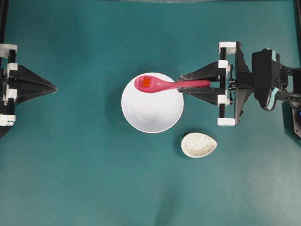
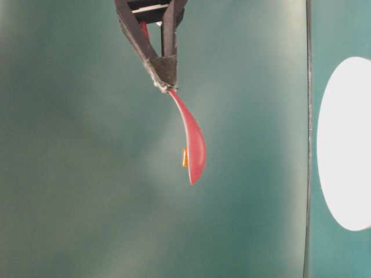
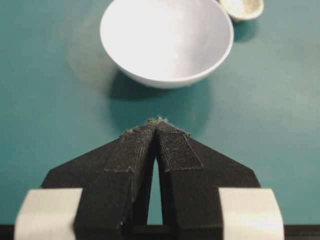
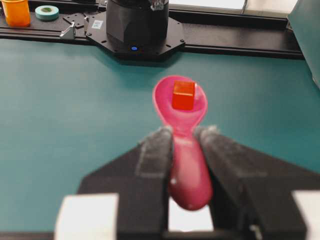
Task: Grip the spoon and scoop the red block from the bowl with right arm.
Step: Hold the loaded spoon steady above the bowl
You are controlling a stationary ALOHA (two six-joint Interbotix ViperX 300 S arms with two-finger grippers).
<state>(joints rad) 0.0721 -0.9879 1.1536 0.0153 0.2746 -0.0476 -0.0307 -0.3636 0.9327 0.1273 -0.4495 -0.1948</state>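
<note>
Right wrist view, near to far: right gripper [image 4: 183, 150] clamped partway on spoon [image 4: 184, 132] handle; block [image 4: 183, 95] loose in scoop, above bowl [image 1: 165, 123] rim. Risk: tilt or jolt rolls block off. Left gripper [image 3: 158, 131] closed, empty, well clear of bowl.

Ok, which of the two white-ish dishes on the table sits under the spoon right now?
The large plain white bowl: the pink spoon carrying the red block is over it. The small speckled egg-shaped dish lies apart, with nothing above it.

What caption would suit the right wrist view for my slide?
Right claw shut on the pink spoon, carrying the red block in its scoop above the teal table.
</note>
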